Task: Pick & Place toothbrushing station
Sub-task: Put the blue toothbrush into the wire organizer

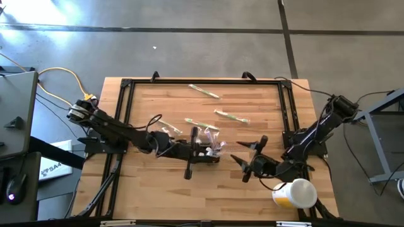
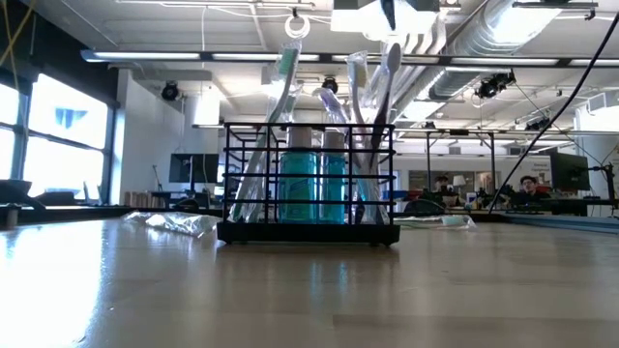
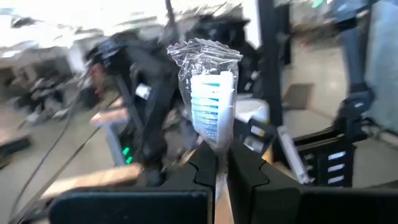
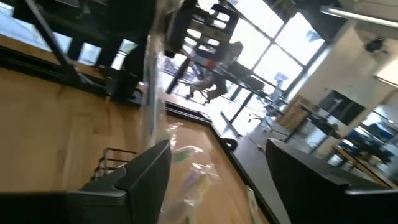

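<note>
Holding a wrapped toothbrush [image 3: 208,93] pinched between my left gripper [image 3: 222,171] fingers, I hang right over the caddy [image 2: 309,184], which sits a little left of the table's [image 1: 158,195] middle, toward its near edge. In the low view the black wire box already carries several brushes and blue bottles, so room inside looks tight. To do this well I judge I should keep the brush upright, line its handle with a free gap between the wires, and lower slowly so the crinkly wrap does not snag. My right gripper [image 1: 251,157] waits just right of the caddy with its fingers spread, empty, beside the cup [image 1: 295,193] standing upright. Four more wrapped brushes [image 1: 231,116] lie on the far half of the table.
</note>
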Controlling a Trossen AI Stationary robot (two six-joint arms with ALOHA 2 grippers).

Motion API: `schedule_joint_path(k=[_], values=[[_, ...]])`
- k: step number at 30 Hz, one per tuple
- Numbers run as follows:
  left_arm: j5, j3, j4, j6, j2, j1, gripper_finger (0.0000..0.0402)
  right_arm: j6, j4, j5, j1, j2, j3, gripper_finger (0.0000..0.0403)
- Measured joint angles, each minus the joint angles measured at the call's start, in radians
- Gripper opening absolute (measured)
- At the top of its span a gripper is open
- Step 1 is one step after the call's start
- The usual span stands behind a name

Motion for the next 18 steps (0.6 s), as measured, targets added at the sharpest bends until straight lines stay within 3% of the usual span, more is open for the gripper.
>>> schedule_joint_path(k=[5, 12, 18], values=[[-0.115, 0.0, -0.144, -0.026, -0.101, -0.068, 0.0006, 0.0, -0.019, 0.093, 0.033, 0.0, 0.0, 0.0267], [-0.312, 0.0, -0.435, -0.204, -0.271, -0.182, 0.0006, 0.004, -0.035, 0.141, 0.038, 0.0, 0.0, 0.0259], [-0.44, -0.071, -0.483, -0.283, -0.295, -0.209, 0.0006, 0.035, -0.036, 0.141, 0.016, 0.0, 0.0, 0.0259]])
